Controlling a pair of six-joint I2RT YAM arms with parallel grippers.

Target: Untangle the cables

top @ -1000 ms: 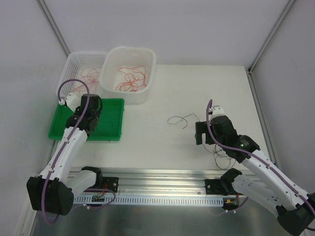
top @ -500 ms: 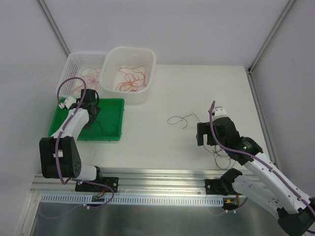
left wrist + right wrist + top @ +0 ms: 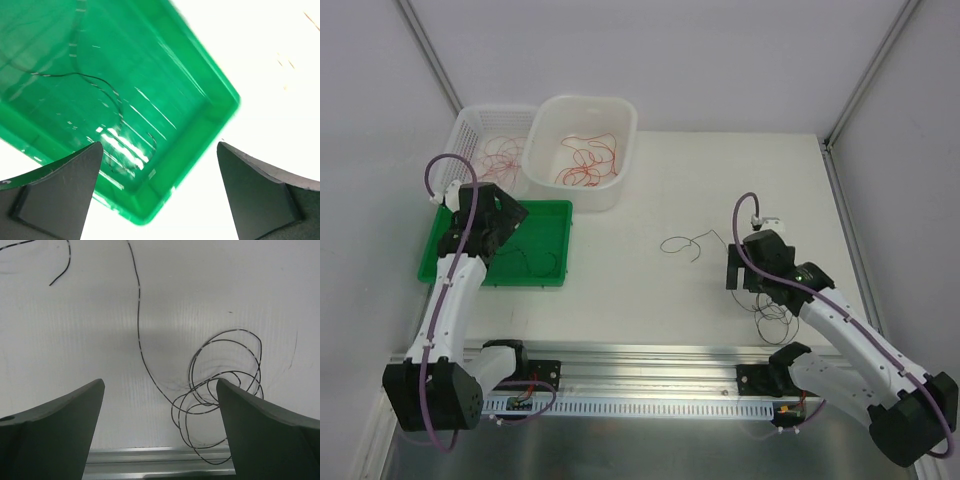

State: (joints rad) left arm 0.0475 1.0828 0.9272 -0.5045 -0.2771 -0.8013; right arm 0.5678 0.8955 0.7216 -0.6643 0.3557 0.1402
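Both wrists: both tools are gaping empty, the right gripper [image 3: 160, 384] over coiled black cables [image 3: 220, 382] by the worktop's near edge, the left gripper [image 3: 160, 145] over the green tray [image 3: 220, 107]; pinching one outer loop looks wisest.

— What lies under the left gripper [image 3: 159, 147]?

— A green tray [image 3: 165, 70], seen at a slant, with one corner pointing to the right. The white table [image 3: 270, 60] shows beyond it.

— Is something inside the tray?

— Yes, a thin black cable [image 3: 95, 81] lies on its floor and curves in a loose wave. Nearer to the corner there are more thin dark strands, but the glare makes them hard to follow.

— And the fingers [image 3: 55, 192]?

— They stand wide apart at the bottom edge, with nothing between them.
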